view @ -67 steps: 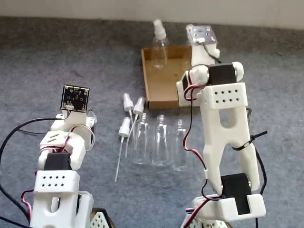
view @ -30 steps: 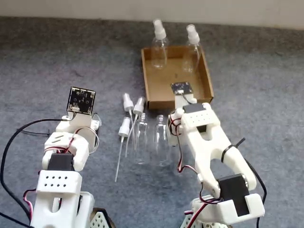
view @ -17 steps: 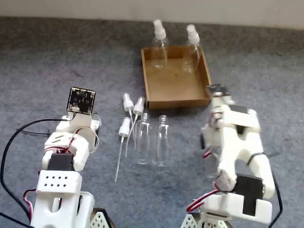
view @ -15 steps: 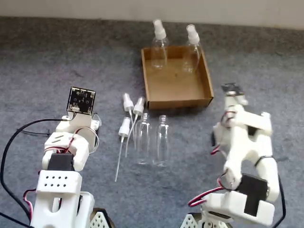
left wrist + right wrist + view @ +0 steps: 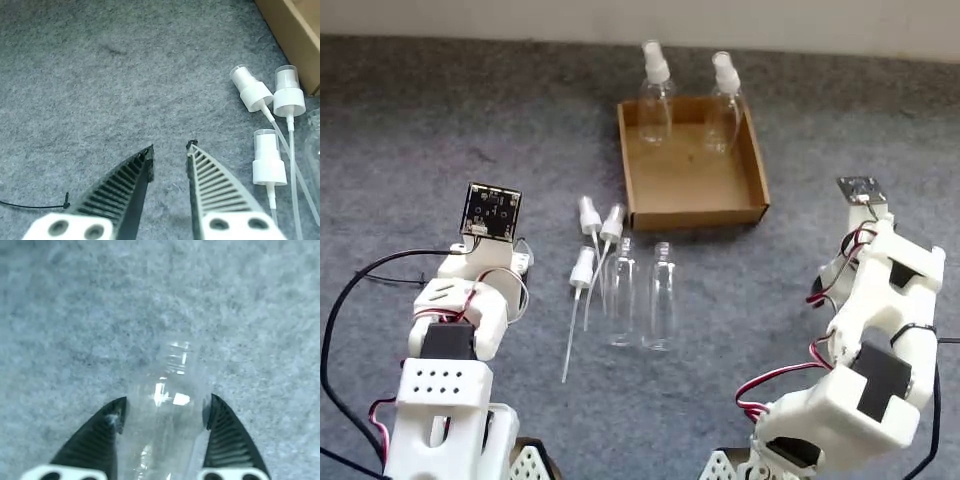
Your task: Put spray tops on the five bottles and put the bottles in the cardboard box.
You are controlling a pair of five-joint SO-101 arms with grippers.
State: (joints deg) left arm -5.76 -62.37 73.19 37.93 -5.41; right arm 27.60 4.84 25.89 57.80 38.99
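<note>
Two capped bottles (image 5: 655,95) (image 5: 723,100) stand at the far end of the cardboard box (image 5: 638,200). On the carpet lie two clear open bottles (image 5: 620,300) (image 5: 661,295) and, beside them, three loose spray tops (image 5: 590,211) (image 5: 612,221) (image 5: 582,266). My right gripper (image 5: 165,402) is shut on a third clear bottle (image 5: 167,425), its open neck pointing away; the right arm (image 5: 880,290) is at the table's right side. My left gripper (image 5: 170,148) hovers open over bare carpet, just left of the spray tops (image 5: 250,90) (image 5: 289,95) (image 5: 267,160).
Grey carpet (image 5: 470,120) covers the whole table. The left arm (image 5: 460,300) sits at the near left with a black cable (image 5: 360,270) beside it. A corner of the box (image 5: 295,30) lies beyond the spray tops.
The right arm drew back from the box, took the rightmost bottle from the row and swung it to the right side. The left arm has hardly moved.
</note>
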